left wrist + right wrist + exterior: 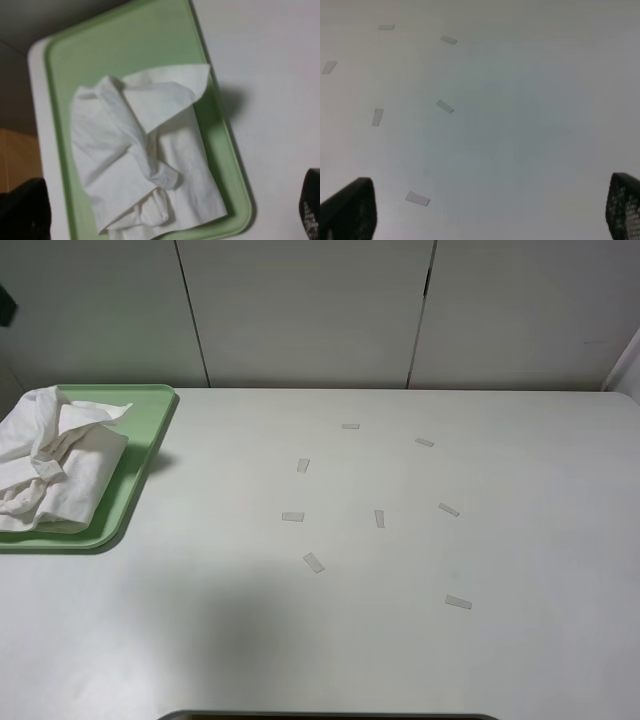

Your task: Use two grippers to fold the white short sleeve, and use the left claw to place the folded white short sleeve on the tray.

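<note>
- A pale tabletop runs up to a wall of flat grey-white panels; most of its surface shows nothing but a scatter of small tape strips around the middle.
- The white short sleeve lies bunched on the tray at the far left of the tabletop, loosely folded, with one pointed flap standing up and reaching toward the tray's right rim.
- In the left wrist view the cloth's near edge also sits right at the tray's rim, but the bundle fits inside it with room to spare at the far end.
- The left gripper's jaws stand spread wide above the tray, holding nothing; only their dark tips show at the picture's edges.
- The right gripper's jaws are likewise spread and empty, over bare tabletop near the tape strips, well apart from the shirt.
- Judged from this, the placing looks done; the risks are small ones.
- The raised flap could catch on a jaw if the left arm passes low, dragging the shirt off the tray.
- The loose fold may slump open by itself and spill over the rim.
</note>
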